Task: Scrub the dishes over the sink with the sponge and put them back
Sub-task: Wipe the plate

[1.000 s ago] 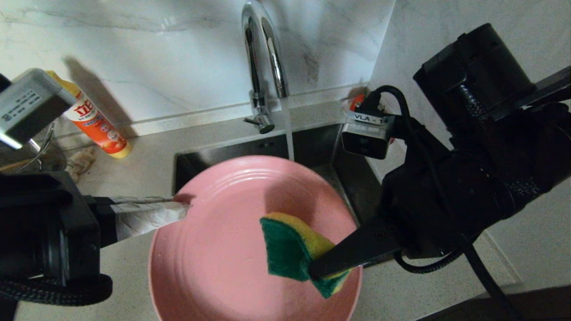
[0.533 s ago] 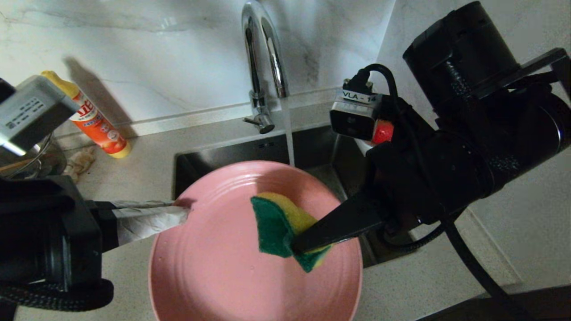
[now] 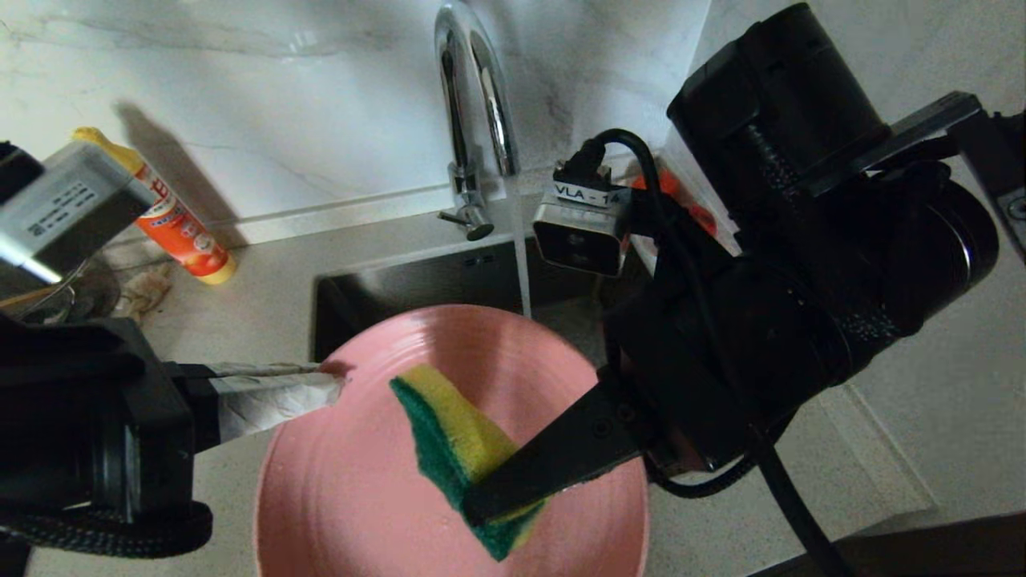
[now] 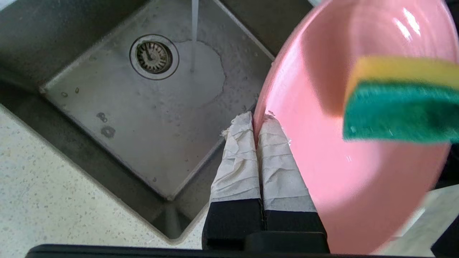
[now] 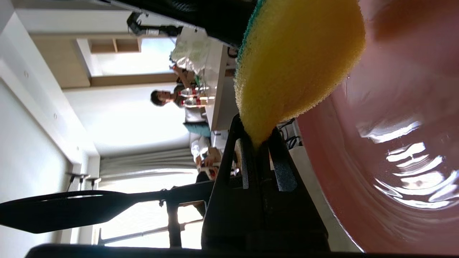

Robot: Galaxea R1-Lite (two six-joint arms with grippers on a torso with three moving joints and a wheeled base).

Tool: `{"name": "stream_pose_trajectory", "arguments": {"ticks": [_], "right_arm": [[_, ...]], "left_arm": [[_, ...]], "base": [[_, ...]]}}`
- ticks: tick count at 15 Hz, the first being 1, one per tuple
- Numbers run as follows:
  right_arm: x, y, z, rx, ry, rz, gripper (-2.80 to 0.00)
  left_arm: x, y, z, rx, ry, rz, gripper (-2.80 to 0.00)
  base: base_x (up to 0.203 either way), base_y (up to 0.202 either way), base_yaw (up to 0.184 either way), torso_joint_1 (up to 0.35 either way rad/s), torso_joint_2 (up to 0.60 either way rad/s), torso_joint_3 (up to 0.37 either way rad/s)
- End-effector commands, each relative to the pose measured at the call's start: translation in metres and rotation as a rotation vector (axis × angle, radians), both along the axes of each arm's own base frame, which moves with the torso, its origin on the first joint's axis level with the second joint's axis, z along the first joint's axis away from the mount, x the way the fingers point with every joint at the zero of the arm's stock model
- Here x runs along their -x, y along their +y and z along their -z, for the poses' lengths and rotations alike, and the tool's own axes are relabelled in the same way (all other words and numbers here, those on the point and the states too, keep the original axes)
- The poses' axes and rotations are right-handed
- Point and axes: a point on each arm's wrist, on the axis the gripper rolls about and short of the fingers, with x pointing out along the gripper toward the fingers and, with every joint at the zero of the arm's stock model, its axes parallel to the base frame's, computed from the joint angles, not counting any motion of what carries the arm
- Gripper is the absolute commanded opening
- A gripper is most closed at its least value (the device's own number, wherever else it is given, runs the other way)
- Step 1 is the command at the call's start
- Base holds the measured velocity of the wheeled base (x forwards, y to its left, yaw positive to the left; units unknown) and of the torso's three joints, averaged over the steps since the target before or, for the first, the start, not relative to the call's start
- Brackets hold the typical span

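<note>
Your right gripper (image 3: pixel 489 505), clamped on the yellow-and-green foam sponge (image 3: pixel 449 437), sits near the middle of the wide pink plate (image 3: pixel 361 497), whose 10 o'clock rim your left gripper (image 3: pixel 333 385) pinches, so scrub toward 10.

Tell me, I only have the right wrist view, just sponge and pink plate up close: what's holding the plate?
Observer: The left gripper pinches the pink plate's rim between its paper-wrapped fingers, shut on the edge.
Operator: Is the plate over the sink?
Observer: Partly. In the head view its far edge overhangs the sink; the near part reaches out over the counter.
Operator: Is the water on?
Observer: Yes. A stream falls from the tap just beyond the plate's far rim and lands near the drain strainer.
Operator: Which sponge face meets the plate?
Observer: In the head view the sponge, clamped in the right gripper, shows yellow on top and a green edge below.
</note>
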Motion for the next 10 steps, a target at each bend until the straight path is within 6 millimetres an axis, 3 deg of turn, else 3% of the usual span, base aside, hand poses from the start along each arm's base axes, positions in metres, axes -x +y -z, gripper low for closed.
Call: {"name": "stream_pose_trajectory", "arguments": {"ticks": [1,7,10], "right_arm": [[0.011,0.004,-0.001,0.001,0.007,-0.04,-2.8],[0.032,0.014,0.009,0.038,0.037,-0.115,-2.8],[0.036,0.012,0.011,0.047,0.044,-0.124,-2.8]], "left_arm": [[-0.002,-0.002,0.002,-0.007,0.008,-0.001,-2.8],[0.002,0.002,0.001,0.001,0.002,0.0,-2.8],[0.009,0.009,0.01,-0.01,0.012,0.0,-2.8]], "base": [[0.0,0.0,0.0,0.0,0.0,0.0],[0.0,0.0,0.0,0.0,0.0,0.0],[0.0,0.0,0.0,0.0,0.0,0.0]]}}
